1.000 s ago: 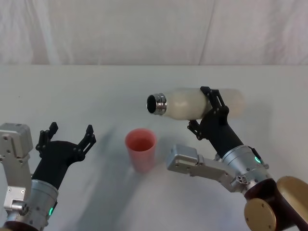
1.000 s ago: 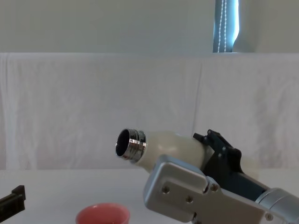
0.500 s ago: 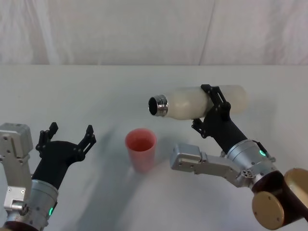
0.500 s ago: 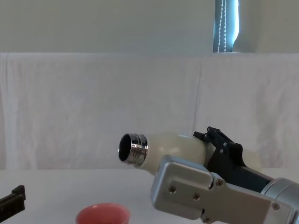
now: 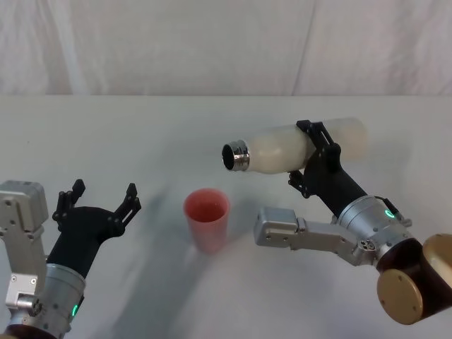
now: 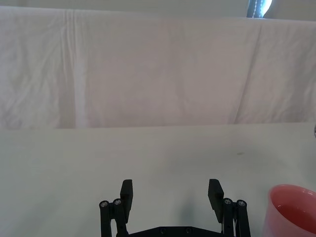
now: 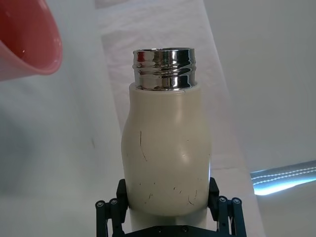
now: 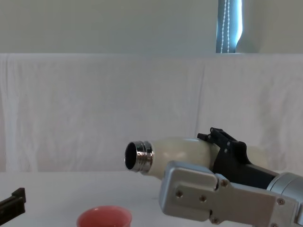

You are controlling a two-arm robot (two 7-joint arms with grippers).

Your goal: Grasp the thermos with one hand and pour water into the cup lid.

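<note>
A: Okay, right gripper [image 5: 313, 157] first: jaws state?

B: Clamped on the thermos [image 5: 296, 147], one finger each side of the cream body, around mid-body. Right wrist view shows it too: black fingers [image 7: 112, 205] pressed against both flanks of the thermos [image 7: 167, 158], scuff marks visible just above them.

A: Thermos pose?

B: Held in the air, lying nearly level, steel neck pointing toward the robot's left and tipped slightly down. In the chest view the thermos [image 8: 177, 153] mouth is open and dark, no lid on it. No stream of water that I can see.

A: Cup lid?

B: Salmon-pink cup lid [image 5: 207, 219] stands upright on the white counter [image 5: 141, 134], below the neck and a little to its left, toward the robot. Not touching the thermos. Chest view catches just the rim of the cup lid [image 8: 104, 218], under and left of the mouth. Some wet sheen inside it in the left wrist view [image 6: 294, 210], can't tell how much.

A: Left gripper?

B: Left gripper [image 5: 99, 199] sits low over the counter, left of the cup lid and apart from it, jaws spread wide, holding nothing. Its own camera shows the two fingers [image 6: 127, 190] apart with bare counter between them.

A: Behind?

B: White cloth backdrop [image 5: 212, 42] along the far edge.
</note>
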